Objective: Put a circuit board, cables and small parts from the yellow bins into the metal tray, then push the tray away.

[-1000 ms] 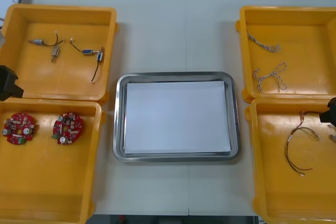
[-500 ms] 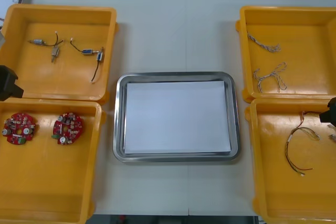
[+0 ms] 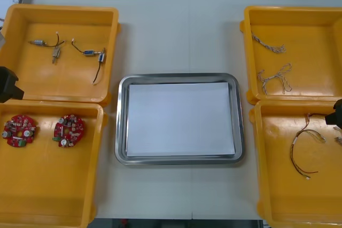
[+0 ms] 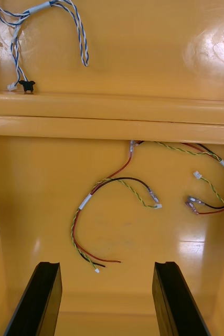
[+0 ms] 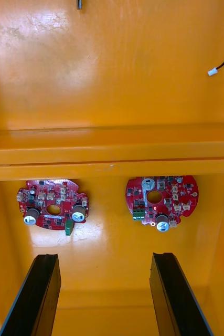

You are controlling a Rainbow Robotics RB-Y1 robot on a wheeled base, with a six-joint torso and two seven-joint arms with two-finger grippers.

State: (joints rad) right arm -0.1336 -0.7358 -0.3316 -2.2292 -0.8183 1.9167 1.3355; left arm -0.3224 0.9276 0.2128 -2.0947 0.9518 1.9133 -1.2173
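Note:
The metal tray, white inside, lies in the middle of the table with nothing on it. Two round red circuit boards sit in the near left yellow bin. My left gripper hangs open above that bin, with both boards just beyond its fingertips. My right gripper is open over the near right bin, short of the red and yellow cables. Neither gripper holds anything.
The far left bin holds small metal parts with black leads. The far right bin holds twisted blue and white cables. Bin walls stand between the compartments. Bare table lies beyond the tray.

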